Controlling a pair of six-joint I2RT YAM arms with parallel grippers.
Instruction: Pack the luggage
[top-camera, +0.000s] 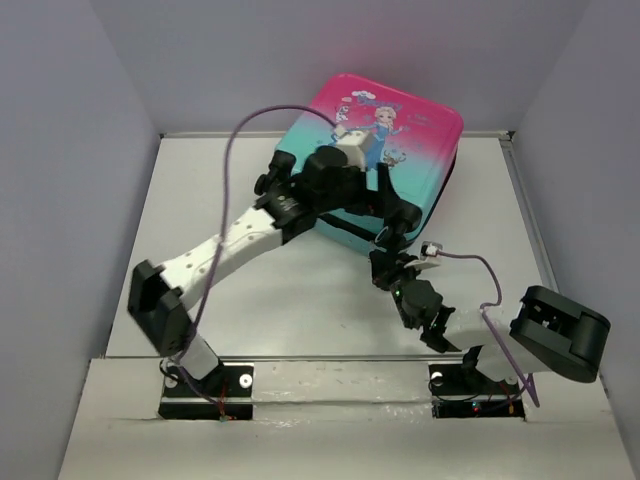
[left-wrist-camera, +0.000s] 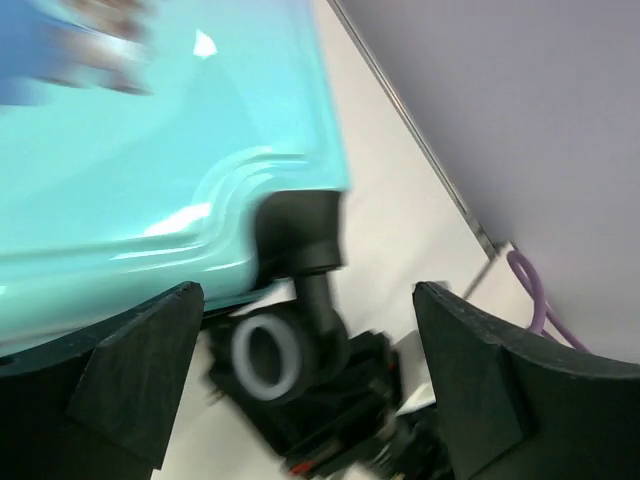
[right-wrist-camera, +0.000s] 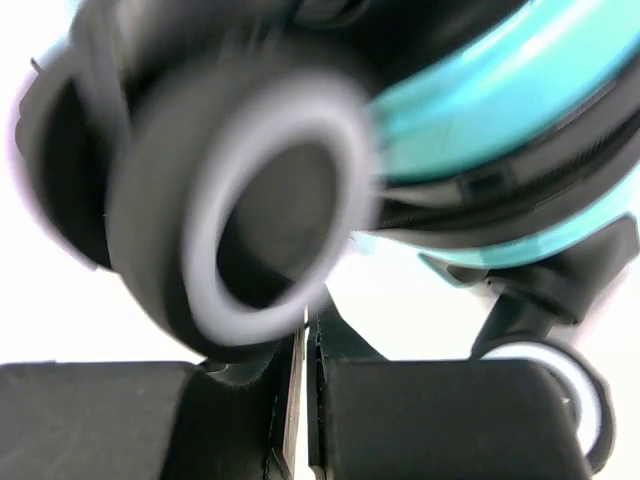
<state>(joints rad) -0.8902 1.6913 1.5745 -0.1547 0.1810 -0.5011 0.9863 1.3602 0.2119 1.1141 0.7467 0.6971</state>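
The luggage (top-camera: 400, 110) lies closed at the back of the table, pink at the top, teal below, with a cartoon princess print. My left gripper (top-camera: 395, 212) hovers at its near edge, jaws wide open. In the left wrist view the teal shell (left-wrist-camera: 150, 150) fills the top left, and a black wheel (left-wrist-camera: 268, 358) sits between my open fingers (left-wrist-camera: 150, 350). My right gripper (top-camera: 384, 252) is shut just below that corner. In the right wrist view its fingertips (right-wrist-camera: 312, 345) are closed right under a large blurred wheel (right-wrist-camera: 250, 210), with nothing seen between them. A second wheel (right-wrist-camera: 555, 385) shows at the lower right.
Grey walls (top-camera: 60, 200) close the table in on the left, back and right. A purple cable (top-camera: 255, 120) loops over the left arm, and another cable (top-camera: 470, 262) runs along the right arm. The arms' bases stand on the near ledge (top-camera: 330, 395).
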